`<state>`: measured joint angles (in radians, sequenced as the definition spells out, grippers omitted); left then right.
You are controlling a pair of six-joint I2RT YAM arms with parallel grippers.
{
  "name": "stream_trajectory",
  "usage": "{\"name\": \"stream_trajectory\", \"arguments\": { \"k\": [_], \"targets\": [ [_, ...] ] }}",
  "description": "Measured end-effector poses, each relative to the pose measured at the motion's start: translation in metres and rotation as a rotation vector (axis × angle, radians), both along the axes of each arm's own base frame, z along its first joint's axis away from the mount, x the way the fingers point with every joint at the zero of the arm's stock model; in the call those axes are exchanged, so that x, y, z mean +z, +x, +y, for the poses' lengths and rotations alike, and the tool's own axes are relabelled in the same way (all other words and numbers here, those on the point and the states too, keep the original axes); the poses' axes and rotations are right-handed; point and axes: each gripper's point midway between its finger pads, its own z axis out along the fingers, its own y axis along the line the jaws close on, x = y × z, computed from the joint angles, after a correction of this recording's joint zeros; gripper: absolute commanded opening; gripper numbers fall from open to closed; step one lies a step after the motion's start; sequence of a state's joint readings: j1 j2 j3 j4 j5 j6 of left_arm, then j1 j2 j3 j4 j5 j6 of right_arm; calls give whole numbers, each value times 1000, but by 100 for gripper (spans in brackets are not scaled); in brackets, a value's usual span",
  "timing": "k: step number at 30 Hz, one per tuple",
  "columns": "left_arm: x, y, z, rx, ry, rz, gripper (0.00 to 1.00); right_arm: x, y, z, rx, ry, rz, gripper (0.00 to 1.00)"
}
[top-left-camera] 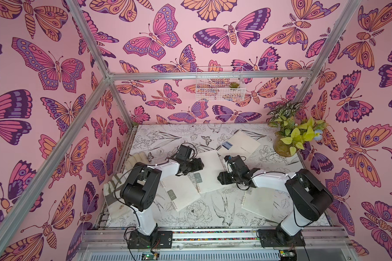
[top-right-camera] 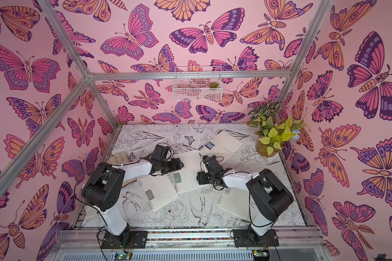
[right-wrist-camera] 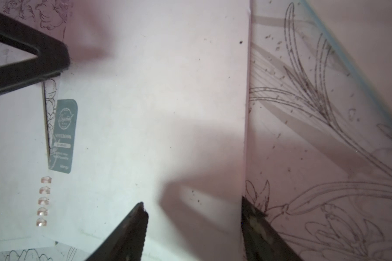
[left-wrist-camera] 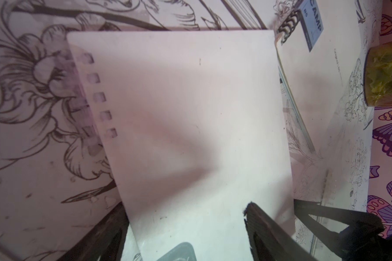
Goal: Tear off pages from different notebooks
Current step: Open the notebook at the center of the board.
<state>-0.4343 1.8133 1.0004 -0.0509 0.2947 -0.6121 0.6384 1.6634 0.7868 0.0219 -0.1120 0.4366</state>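
While both grippers gape, the page (left-wrist-camera: 190, 124) lies over the middle notebook (top-left-camera: 211, 182)

Because the white page overlaps the far end of the middle notebook, its row of punched holes runs along the left edge, over bare table (top-left-camera: 163, 137). Whether it is torn free I cannot tell. Its far right corner sits just beside the black spiral of the CAMP notebook (top-left-camera: 242, 143), and its right edge borders a narrow bare strip of table. The near-left notebook (top-left-camera: 181, 196) lies just beside the middle one at the grey-green label. The near-right notebook (top-left-camera: 258, 204) lies apart from it across bare table. Open room is widest at the table's far left.

The left gripper (left-wrist-camera: 186, 204) stands wide apart at the page's left edge, one finger (left-wrist-camera: 260, 228) above the sheet and the other partly hidden by it, clamping nothing. The right gripper (right-wrist-camera: 192, 203) is likewise spread, one finger (right-wrist-camera: 131, 230) over the sheet and the other at its right edge, gripping nothing. Both forearms angle inward from the near rail, and the grippers face each other across the notebook. A white glove (top-left-camera: 135, 158) lies by the left wall, and a potted plant (top-left-camera: 285, 140) stands in the far right corner.
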Motion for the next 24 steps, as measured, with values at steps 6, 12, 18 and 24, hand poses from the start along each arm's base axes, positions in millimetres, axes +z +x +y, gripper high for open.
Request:
{"name": "stream_trajectory", "arguments": {
  "k": [6, 12, 18, 24],
  "targets": [
    [1, 11, -7, -5, -13, -13, 83, 1, -6, -2, 1, 1, 29, 49],
    [2, 13, -8, -9, -25, -15, 83, 21, -7, -2, 4, 30, 1, 43],
    [1, 15, -4, -1, -30, -17, 83, 33, -9, 5, 14, 79, -6, 41],
    [1, 9, 0, 2, -31, -19, 83, 42, -9, 14, 19, 147, 3, 41]
  ]
}}
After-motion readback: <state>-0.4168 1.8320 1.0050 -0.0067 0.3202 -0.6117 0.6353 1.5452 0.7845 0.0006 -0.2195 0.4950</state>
